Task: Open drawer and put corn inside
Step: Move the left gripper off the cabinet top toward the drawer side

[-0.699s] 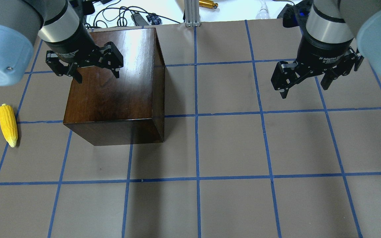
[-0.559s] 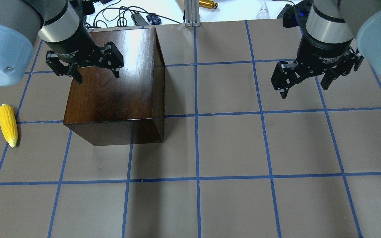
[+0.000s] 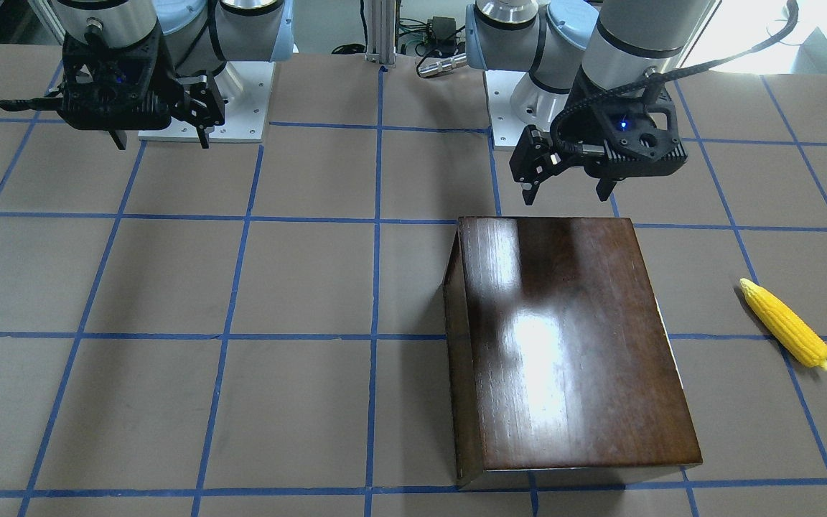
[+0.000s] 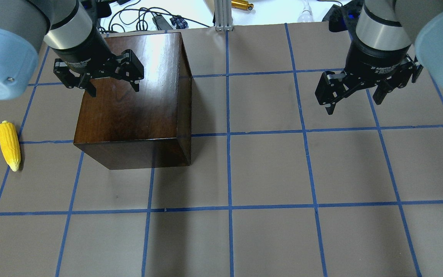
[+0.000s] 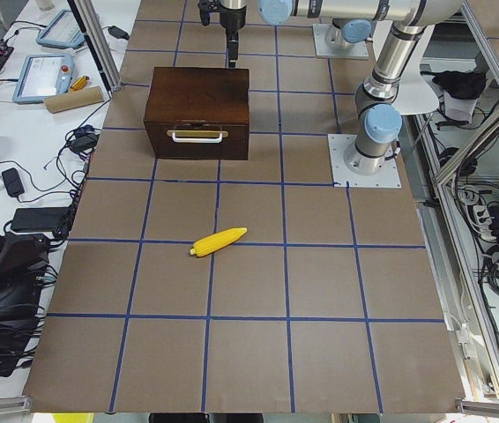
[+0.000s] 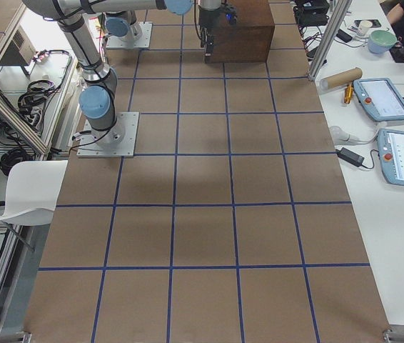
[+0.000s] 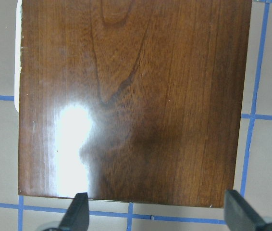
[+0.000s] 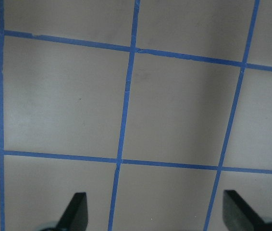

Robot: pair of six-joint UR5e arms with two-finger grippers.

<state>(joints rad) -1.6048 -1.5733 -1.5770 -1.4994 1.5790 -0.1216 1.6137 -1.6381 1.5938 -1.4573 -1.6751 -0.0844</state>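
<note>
Corn lies at the right edge of the front-facing view, well apart from the dark box. The left gripper hangs by the box's upper edge, fingers apart. The right gripper, upper left, is spread too and holds nothing. Overhead, the corn sits mid-left on the table, with the box at upper left. In the left-end view the drawer is shut, handle toward the camera, corn below it. In the left wrist view, 2 fingertips stand apart over the glossy top.
</note>
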